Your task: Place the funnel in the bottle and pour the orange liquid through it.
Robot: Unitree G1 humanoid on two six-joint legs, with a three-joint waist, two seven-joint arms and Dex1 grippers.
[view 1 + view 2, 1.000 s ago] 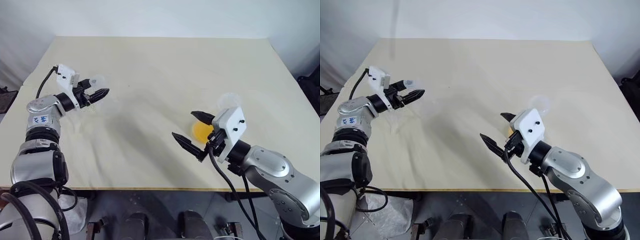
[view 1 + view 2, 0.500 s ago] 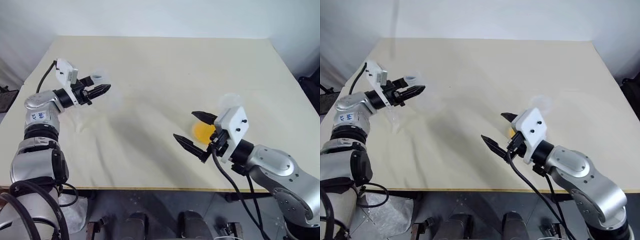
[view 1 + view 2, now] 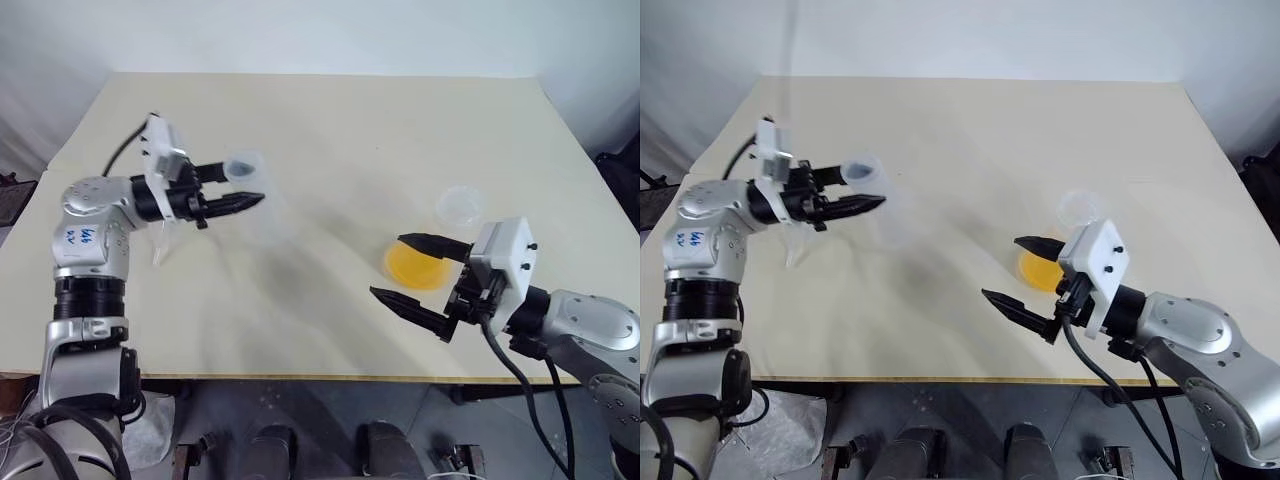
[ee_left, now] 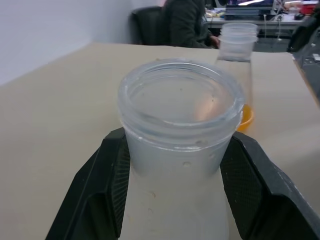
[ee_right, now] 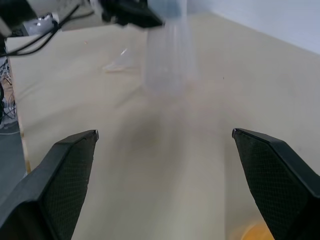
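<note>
Hovering near the table's (image 3: pixel 300 360) front edge, right gripper (image 3: pixel 420 272) gapes beside one dish of orange liquid (image 3: pixel 412 265); one clear cup (image 3: pixel 460 206) beyond; left gripper (image 3: pixel 236 186) clamps one bottle (image 3: pixel 258 200) (neck held), open tabletop around.

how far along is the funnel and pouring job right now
Early. Done: the left gripper has clamped the bottle by its neck and holds it above the table. In hand: carrying that bottle. Left: the funnel lies on the table near the left arm, not in the bottle's empty mouth. The orange liquid sits unpoured in its cup beside the open right gripper.
</note>
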